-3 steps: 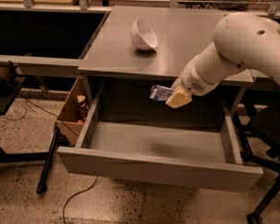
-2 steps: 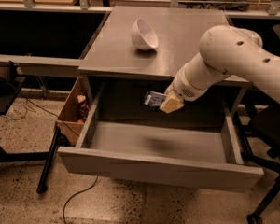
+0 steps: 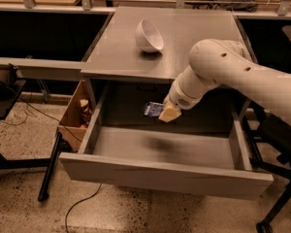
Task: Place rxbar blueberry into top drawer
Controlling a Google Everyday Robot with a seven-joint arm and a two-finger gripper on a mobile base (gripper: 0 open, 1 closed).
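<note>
My arm reaches in from the right, wrist angled down-left; the gripper [image 3: 165,113] hangs over the top drawer [image 3: 165,176], releasing the rxbar blueberry [image 3: 152,109].

Gripper [image 3: 168,113], rxbar [image 3: 153,109] farther left over drawer [image 3: 165,173]

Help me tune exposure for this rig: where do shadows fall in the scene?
Camera view: lit from above, it seems; the hand, releasing the rxbar blueberry over the top drawer, casts a dark shadow on the drawer floor; the recess under the table is dim; the white bowl is brightest.
</note>
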